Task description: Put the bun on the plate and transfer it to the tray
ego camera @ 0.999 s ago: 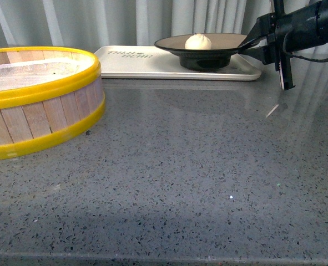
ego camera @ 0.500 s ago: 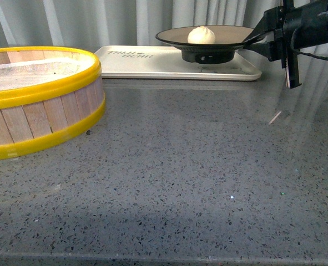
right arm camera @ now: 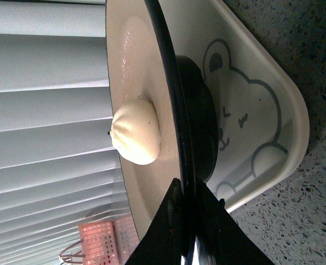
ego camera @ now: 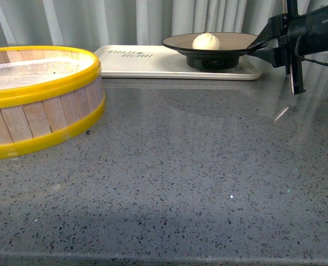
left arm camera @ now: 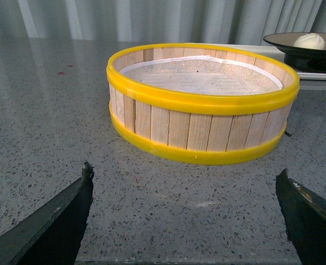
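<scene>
The white bun [ego camera: 206,41] sits in the middle of the tan plate [ego camera: 236,40], whose black foot is over the right end of the cream tray [ego camera: 141,61]. Whether the foot touches the tray cannot be told. My right gripper [ego camera: 257,44] is shut on the plate's right rim. The right wrist view shows the gripper [right arm camera: 185,190] pinching the black rim of the plate [right arm camera: 131,66], with the bun [right arm camera: 136,131] inside and the tray [right arm camera: 251,99] beneath. My left gripper [left arm camera: 185,172] hangs open over the counter, near the steamer basket [left arm camera: 201,110] and holding nothing.
A yellow-rimmed wooden steamer basket [ego camera: 36,83] stands at the left of the grey speckled counter [ego camera: 197,166]. Grey curtains hang right behind the tray. The tray carries a bear drawing [right arm camera: 234,94] and lettering [ego camera: 122,53].
The plate with the bun rose, then came down again and shifted to the right over the tray, carried by my right gripper. The basket has stayed put.
</scene>
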{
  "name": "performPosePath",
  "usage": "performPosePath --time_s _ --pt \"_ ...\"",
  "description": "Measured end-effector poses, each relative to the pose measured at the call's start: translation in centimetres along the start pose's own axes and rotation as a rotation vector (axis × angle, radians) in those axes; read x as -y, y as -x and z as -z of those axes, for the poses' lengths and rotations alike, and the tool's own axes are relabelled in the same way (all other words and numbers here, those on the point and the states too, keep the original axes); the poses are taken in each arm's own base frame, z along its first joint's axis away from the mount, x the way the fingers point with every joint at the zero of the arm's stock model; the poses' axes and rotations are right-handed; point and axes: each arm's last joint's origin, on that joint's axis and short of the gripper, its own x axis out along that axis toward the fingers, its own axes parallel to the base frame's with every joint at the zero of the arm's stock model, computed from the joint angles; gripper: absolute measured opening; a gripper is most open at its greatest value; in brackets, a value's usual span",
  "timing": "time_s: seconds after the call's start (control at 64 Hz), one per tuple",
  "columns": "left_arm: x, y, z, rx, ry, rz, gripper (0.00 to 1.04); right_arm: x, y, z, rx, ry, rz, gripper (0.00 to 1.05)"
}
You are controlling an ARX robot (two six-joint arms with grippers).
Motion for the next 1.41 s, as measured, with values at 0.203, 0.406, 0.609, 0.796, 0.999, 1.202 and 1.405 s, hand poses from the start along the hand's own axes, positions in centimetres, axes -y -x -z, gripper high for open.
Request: performPosePath --time_s 0.203,0.406,0.609,0.796,0.999,1.202,1.405 --pt "0.0 0.0 0.0 0.0 0.0 0.0 0.98 0.0 0.0 -0.1 0.003 0.001 -0.004 0.02" --pt "0.0 0.0 0.0 0.0 0.0 0.0 0.98 0.4 0.1 -0.6 0.012 -0.008 0.004 0.02" --pt "0.0 0.0 0.0 0.0 0.0 0.0 0.98 1.2 0.2 -1.0 0.018 -0.026 0.019 0.02" --pt "0.0 0.0 0.0 0.0 0.0 0.0 0.98 1.3 0.2 -1.1 0.014 -0.033 0.022 0.03" --pt "0.0 0.0 0.0 0.0 0.0 0.0 0.98 0.7 0.2 -1.3 0.016 -0.026 0.006 0.35" --pt "0.0 0.0 0.0 0.0 0.0 0.0 0.98 0.4 0.2 -1.4 0.022 -0.023 0.003 0.74" --pt "0.0 0.0 0.0 0.0 0.0 0.0 0.98 0.3 1.0 -1.0 0.026 -0.019 -0.004 0.96"
